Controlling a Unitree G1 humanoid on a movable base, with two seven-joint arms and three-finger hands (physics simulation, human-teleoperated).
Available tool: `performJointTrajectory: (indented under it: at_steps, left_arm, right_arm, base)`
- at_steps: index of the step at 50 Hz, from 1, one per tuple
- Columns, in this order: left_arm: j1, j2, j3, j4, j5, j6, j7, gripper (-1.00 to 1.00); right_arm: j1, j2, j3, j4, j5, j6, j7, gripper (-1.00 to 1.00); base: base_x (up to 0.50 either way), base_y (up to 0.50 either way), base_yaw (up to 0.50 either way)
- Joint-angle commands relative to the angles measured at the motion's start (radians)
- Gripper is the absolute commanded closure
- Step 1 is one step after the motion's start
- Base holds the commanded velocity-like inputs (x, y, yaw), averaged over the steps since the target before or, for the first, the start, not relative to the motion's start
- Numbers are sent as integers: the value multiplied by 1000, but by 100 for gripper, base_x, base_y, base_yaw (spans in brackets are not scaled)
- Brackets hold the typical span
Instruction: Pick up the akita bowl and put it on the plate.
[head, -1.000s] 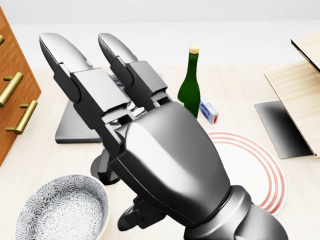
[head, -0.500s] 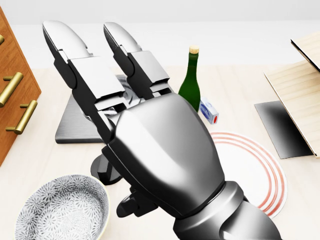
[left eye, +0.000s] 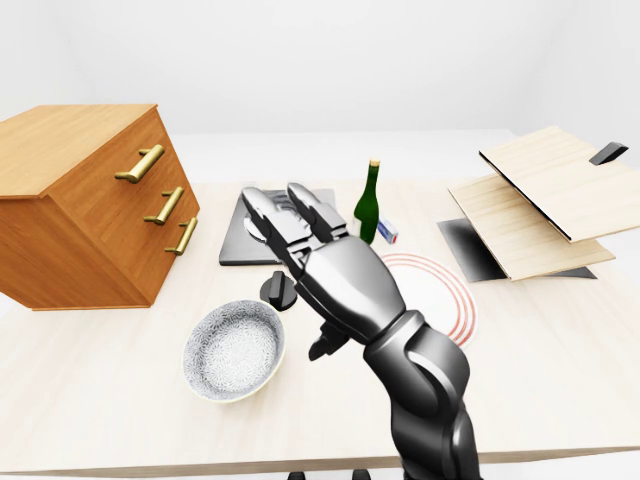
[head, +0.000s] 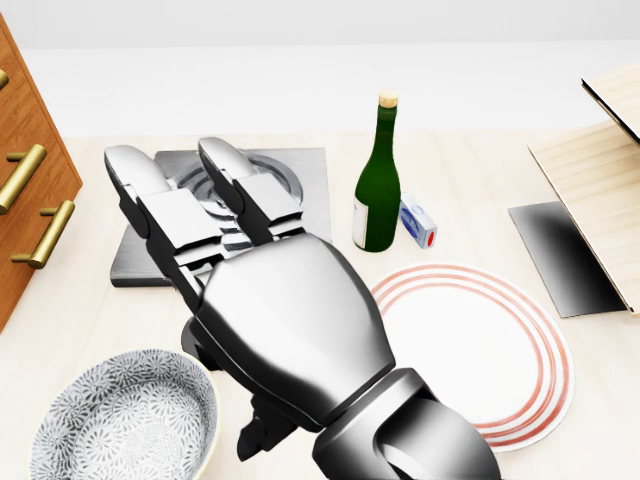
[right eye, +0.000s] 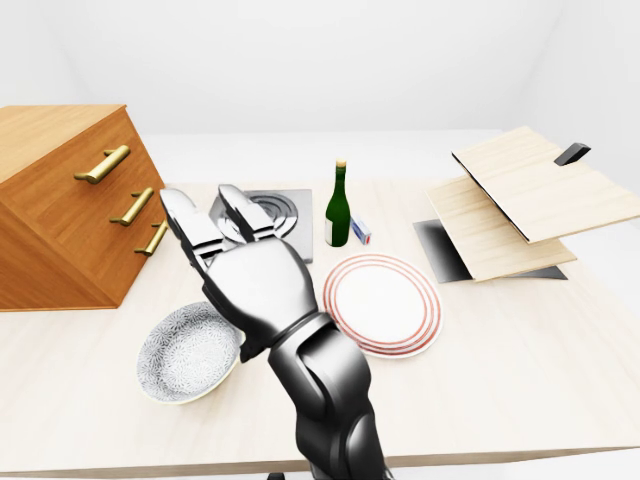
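Right hand (head: 285, 335) hovers empty, fingers stretched wide open, between plate (head: 480, 350) and akita bowl (head: 125, 420). Bowl sits bottom left in the head view, clear of the plate. Likely stiff, slick, breakable ceramic, so pinch over the rim.

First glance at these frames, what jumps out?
The right robot hand fills the middle of the head view, fingers open and holding nothing. It sits between the patterned akita bowl at bottom left and the red-ringed plate at right. A green bottle stands upright just above the plate in that view.
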Motion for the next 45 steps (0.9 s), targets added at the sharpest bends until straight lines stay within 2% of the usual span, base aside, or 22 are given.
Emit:
performJointTrajectory:
  at_steps: [1,13,15,24,25,27,29,45]
  left_arm:
    - [0,0,-1,0,-1,0,-1,-100]
    - [0,0,-1,0,-1,0,0,-100]
    - [0,0,-1,0,0,0,0,-100]
    - [0,0,-1,0,0,0,-1,-100]
    - [0,0,-1,0,0,0,-1,-100]
    - [0,0,0,0,-1,0,-1,-100]
    - [0,0,-1,0,0,0,-1,-100]
    - [0,0,-1,0,3,0,-8,-100]
  right_arm:
    - [61,-22,50,48,-29,0,0,-100]
    - [147,-59,119,48,-51,0,0,-100]
    - [140,-81,116,64,-45,-33,0,-100]
    - [176,-91,132,87,-62,-38,0,-100]
    - [194,-87,144,91,-73,-23,0,-100]
    - [202,-88,163,91,-78,-21,0,-100]
    - [210,-84,184,86,-87,-3,0,-100]
    - [228,-101,231,137,-110,0,0,-100]
  base:
    - [0,0,0]
    - [0,0,0]
    - [0,0,0]
    - [0,0,0]
    - [0,0,0]
    - [0,0,0]
    - [0,0,0]
    - [0,0,0]
